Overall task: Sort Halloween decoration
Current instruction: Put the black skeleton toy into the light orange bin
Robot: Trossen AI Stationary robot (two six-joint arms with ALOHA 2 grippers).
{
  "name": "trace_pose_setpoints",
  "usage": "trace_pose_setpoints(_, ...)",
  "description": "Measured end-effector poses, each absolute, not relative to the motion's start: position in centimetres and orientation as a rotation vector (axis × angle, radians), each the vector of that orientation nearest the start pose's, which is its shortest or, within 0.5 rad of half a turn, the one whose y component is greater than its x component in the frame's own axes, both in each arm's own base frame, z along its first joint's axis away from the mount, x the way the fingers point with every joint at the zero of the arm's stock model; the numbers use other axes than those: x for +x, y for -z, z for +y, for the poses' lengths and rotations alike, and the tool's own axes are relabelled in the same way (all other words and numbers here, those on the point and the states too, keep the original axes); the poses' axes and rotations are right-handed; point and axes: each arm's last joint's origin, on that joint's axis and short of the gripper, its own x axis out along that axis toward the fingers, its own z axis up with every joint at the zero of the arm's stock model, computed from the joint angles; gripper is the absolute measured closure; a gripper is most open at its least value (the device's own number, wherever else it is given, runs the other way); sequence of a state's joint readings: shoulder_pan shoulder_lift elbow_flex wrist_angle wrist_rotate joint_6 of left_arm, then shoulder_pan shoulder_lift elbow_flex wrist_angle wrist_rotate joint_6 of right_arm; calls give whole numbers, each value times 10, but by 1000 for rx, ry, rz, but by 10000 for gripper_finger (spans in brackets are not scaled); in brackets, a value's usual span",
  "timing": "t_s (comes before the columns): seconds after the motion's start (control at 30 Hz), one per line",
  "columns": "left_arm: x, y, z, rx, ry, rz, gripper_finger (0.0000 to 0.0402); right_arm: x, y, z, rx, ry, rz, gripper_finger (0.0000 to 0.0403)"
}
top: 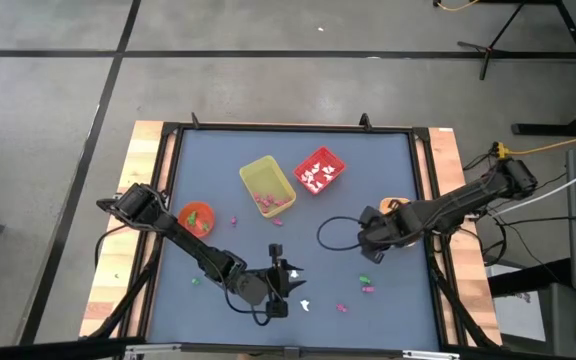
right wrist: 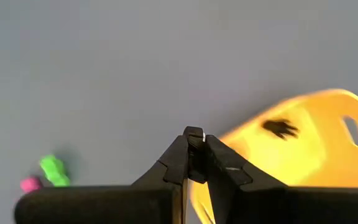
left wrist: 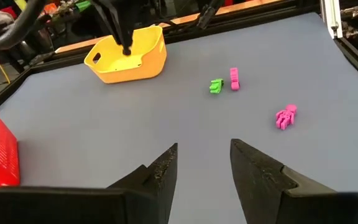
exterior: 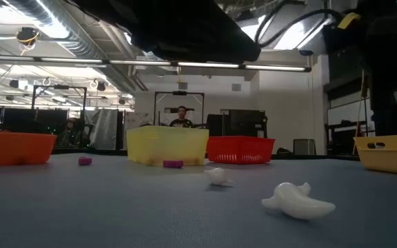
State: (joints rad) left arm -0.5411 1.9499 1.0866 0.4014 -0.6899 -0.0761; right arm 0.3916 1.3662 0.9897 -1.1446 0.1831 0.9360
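Left gripper [left wrist: 202,163] jaws part open, empty, over bare table; right gripper [right wrist: 194,155] jaws nearly shut beside orange bowl [right wrist: 303,155]; only right wrist view shows black trinket [right wrist: 280,129] inside it.

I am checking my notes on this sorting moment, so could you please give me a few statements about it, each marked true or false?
1. The red bin holds white trinkets. True.
2. The left gripper has its fingers closed on a pink trinket. False: the fingers are apart with nothing between them.
3. The right gripper has its fingers nearly together. True.
4. The yellow bin stands empty. False: it holds pink trinkets.
5. A black trinket lies in the orange tray. True.
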Motion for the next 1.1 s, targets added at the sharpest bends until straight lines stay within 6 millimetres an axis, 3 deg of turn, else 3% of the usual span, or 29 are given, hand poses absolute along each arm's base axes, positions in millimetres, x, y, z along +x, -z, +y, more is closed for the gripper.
trace_pose_setpoints(0.37, 355, -161, -192, 192, -160, 372, 270, 182, -240, 70, 261, 575, 1529, 365)
trace_pose_setpoints(1.1, 355, -161, -192, 191, -161, 372, 270, 179, -240, 72, 305, 546, 1596, 365)
